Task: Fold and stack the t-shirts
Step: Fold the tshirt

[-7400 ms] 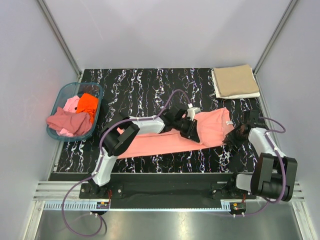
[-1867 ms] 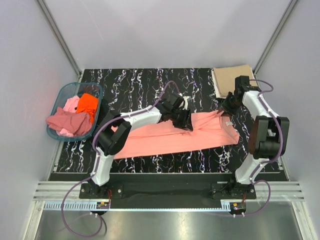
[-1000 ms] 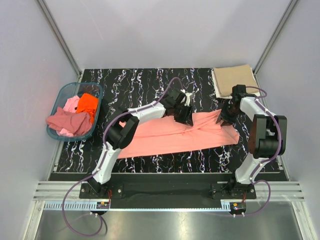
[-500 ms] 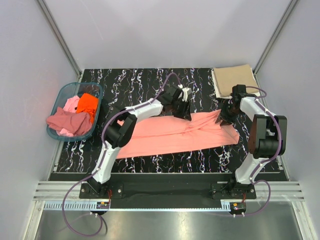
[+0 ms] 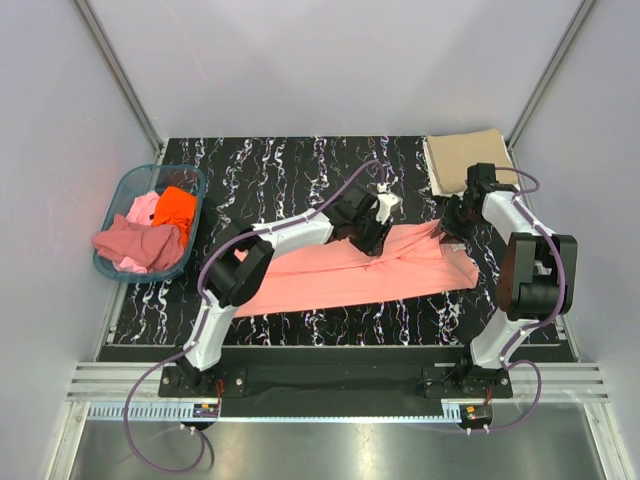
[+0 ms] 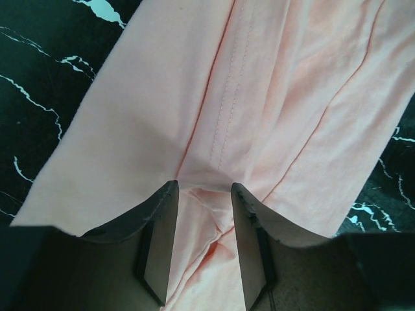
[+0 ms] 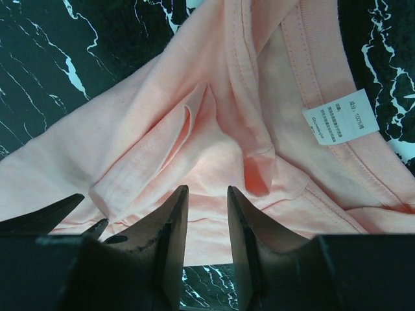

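A salmon-pink t-shirt (image 5: 340, 275) lies as a long band across the middle of the black marbled table (image 5: 280, 170). My left gripper (image 5: 372, 238) is down over the creases in its middle. In the left wrist view the jaws (image 6: 204, 191) stand partly apart with a puckered fold of the pink fabric (image 6: 259, 97) between them. My right gripper (image 5: 447, 226) is at the collar end. There its jaws (image 7: 207, 191) stand apart over the fabric edge (image 7: 162, 129), near the white label (image 7: 340, 123). A folded tan t-shirt (image 5: 468, 162) lies at the back right.
A teal plastic basket (image 5: 120, 190) at the left edge holds orange (image 5: 175, 210), light pink (image 5: 143, 207) and dusty rose (image 5: 130, 245) shirts, the last draped over its rim. Grey walls close in both sides and the back.
My left gripper has shifted a little left and back, still over the shirt. The right gripper has stayed at the collar end. The shirt lies as before.
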`<state>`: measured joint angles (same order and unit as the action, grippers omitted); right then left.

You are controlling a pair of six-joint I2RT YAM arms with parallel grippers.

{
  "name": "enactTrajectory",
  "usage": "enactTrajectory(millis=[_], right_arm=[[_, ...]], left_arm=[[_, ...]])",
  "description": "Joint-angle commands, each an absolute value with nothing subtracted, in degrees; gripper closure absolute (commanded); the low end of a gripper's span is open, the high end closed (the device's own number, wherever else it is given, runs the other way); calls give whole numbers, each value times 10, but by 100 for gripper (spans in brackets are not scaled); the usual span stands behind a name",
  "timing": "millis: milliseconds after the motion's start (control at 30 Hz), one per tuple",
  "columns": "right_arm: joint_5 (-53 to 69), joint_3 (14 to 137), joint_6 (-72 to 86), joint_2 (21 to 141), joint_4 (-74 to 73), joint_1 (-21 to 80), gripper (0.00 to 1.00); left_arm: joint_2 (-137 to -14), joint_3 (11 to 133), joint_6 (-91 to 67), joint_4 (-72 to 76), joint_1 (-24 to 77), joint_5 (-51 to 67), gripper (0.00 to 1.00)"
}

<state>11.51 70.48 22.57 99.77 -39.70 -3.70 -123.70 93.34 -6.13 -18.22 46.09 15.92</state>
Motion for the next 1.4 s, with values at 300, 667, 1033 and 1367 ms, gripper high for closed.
enactTrajectory(millis=[300,667,1033,1367], right_arm=[[95,679,212,990,-369,-41,62],[84,617,214,988,-331,-47,100],[63,612,222,943,-335,-50,79],[188,652,158,983,-298,-98,63]], left_arm=[[-1189,915,-39,-166,474,114,56],[-1155,817,-171,-126,447,125,55],[-1149,787,-206,-113,409,156,55],[-1138,801,-252,-107,393,240,54]])
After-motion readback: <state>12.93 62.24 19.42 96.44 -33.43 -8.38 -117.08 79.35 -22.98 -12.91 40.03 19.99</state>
